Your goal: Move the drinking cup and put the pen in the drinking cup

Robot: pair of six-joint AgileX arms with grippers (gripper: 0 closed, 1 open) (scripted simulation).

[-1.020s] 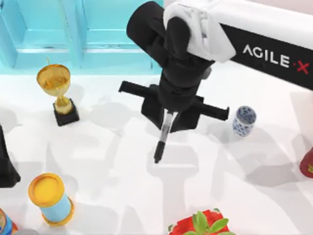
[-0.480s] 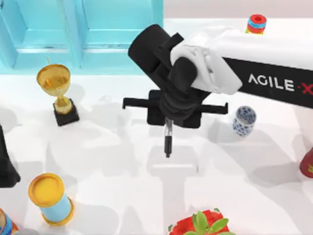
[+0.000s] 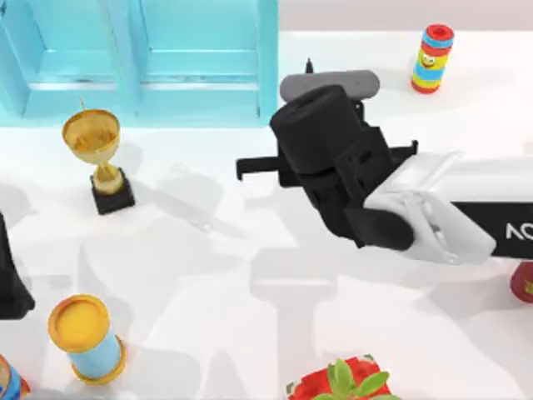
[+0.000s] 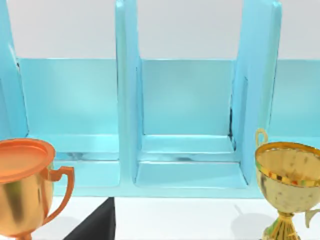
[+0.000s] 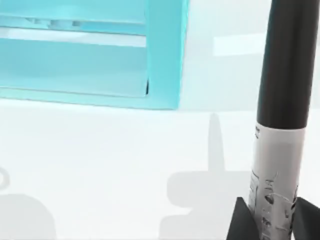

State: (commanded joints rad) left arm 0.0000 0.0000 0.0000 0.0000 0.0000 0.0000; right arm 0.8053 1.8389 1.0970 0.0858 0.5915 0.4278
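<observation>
While clamped by right end effector (image 5: 267,222) | pen (image 5: 280,125) upright

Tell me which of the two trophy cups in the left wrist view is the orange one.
The orange trophy with the loop handle and flat-looking top, beside the dark wedge. The other trophy is shiny gold and open-bowled, standing by the blue shelf.

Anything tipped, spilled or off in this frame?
Nothing stands out. The right tool grips the pen by its label band, and the pen sits straight in the grip. The trophy and the yellow-rimmed cylinder stand upright at left. The left arm is parked at the left edge.
</observation>
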